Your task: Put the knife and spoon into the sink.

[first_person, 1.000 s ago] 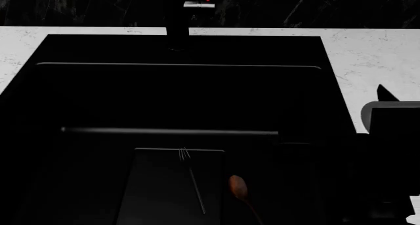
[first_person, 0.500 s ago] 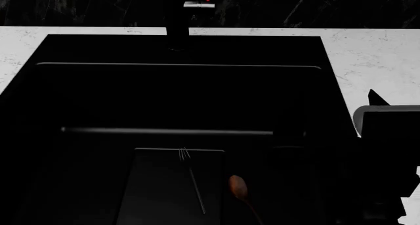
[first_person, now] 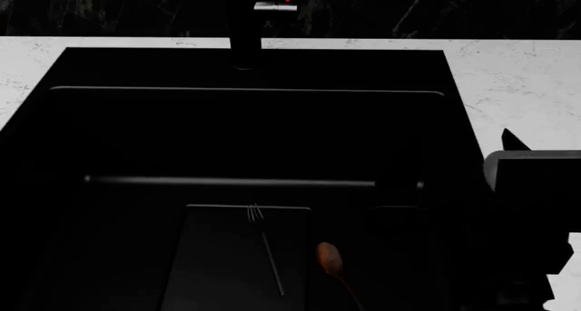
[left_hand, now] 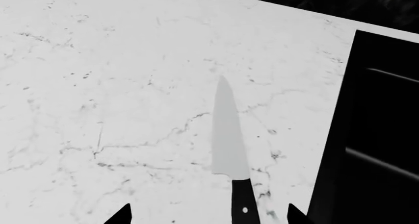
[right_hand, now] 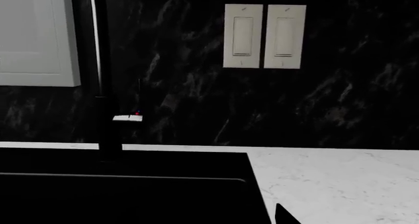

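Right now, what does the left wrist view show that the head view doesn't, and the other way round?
Only the left wrist view shows the knife, lying flat on the white marbled counter between the left gripper's two dark fingers, blade pointing away from the camera. Only the head view shows the spoon, the thin dark fork beside it, the faucet and the right arm over the counter. Both show the black sink set in marble; the left wrist view catches just one edge of it.
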{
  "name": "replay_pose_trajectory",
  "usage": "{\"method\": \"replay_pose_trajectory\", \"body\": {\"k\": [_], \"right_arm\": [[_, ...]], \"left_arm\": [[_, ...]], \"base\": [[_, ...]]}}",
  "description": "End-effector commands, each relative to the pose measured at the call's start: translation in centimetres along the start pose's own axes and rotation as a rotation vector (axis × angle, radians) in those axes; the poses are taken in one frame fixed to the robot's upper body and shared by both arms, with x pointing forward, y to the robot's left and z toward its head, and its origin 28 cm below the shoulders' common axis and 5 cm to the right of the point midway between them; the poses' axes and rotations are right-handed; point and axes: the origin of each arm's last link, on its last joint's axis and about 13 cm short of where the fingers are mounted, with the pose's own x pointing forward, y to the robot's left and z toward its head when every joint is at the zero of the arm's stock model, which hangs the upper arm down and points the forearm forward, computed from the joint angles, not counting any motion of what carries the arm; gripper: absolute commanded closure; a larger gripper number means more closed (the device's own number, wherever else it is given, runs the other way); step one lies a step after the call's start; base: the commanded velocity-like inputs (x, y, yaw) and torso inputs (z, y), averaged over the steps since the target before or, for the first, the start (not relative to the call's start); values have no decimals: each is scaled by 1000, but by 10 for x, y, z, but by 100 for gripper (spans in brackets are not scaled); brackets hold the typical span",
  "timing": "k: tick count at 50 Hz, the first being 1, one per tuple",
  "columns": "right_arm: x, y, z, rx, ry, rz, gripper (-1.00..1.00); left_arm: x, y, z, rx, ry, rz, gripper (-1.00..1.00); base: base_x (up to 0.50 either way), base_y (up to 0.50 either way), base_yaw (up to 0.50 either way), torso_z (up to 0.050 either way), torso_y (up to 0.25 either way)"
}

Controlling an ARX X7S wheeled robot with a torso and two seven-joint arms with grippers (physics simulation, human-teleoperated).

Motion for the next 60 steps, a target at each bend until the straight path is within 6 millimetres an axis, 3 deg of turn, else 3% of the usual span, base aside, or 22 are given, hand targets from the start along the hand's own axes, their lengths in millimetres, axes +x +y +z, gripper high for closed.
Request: {"method": "replay_pose_trajectory", "body": {"k": [1,44,45,57,60], "right_arm": [[1,1,0,5,1,6,-100],[0,-2,-7,21,8,0,-100],[0,-2,-7,20,8,-1,-100],[-1,-2,-8,23,10,-1,-100],[0,-2,-7,21,9,-3,-100]], "left_arm": [[15,-1,-8,-22,16,15,-100],[41,-7,-48,54,195,-20,-100],[41,-7,-48,66,182,-4,100],[38,-8,-45,77,113,-1,100],[25,-13,-27,107,1,-8,100]], "base": [[0,0,0,0,0],[0,0,0,0,0],[0,0,0,0,0],[1,0,0,0,0],[4,0,0,0,0]]}}
